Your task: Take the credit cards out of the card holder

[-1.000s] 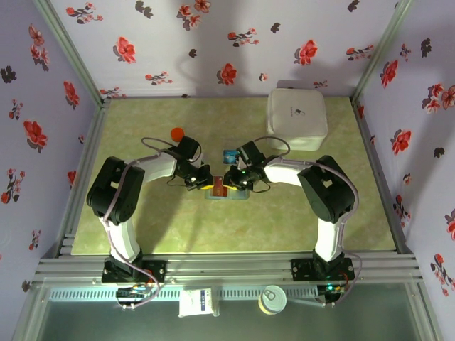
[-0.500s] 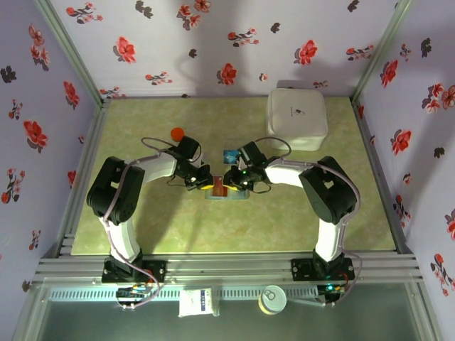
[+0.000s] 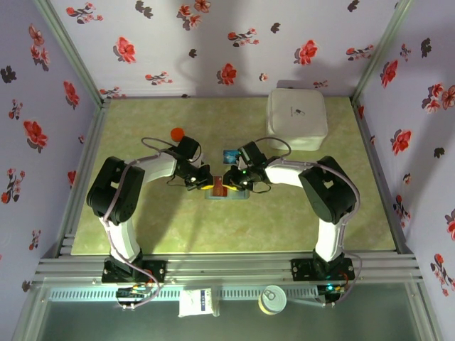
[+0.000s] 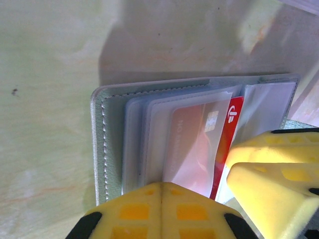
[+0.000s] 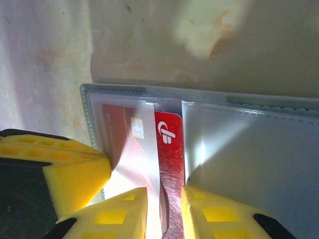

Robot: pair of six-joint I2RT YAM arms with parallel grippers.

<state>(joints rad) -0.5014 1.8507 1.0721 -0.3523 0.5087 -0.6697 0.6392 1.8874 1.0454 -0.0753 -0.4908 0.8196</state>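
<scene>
A: No visible shift vs 1 s back: arms, holder, card all in same spots. Status?

B: Flat grey-blue folding card holder (image 4: 105, 149) lying open on green tabletop (image 3: 142, 227), mid-table btw the two arms. Left gripper (image 4: 160, 201) fully closed, empty, tips apparently pressed down on holder's left panel. Right gripper (image 5: 164, 211) part open, not yet gripping, astride thin red credit card (image 5: 169, 144), which sits part-way out of clear sleeve by centre fold.

A: Tips for the pull?

B: Draw straight along sleeve opening, no twist. Keep left press firm to stop holder dragging. Go slow, sleeve plastic prob. grabby.

A: Room?

B: Tight at the fingers, L & R tips just beside each other. Open tabletop on near side and to the right. Large white square box (image 3: 297, 119) well apart, far right corner. Small blue card (image 3: 229, 155) flat on table just beyond holder, looks already out.
</scene>
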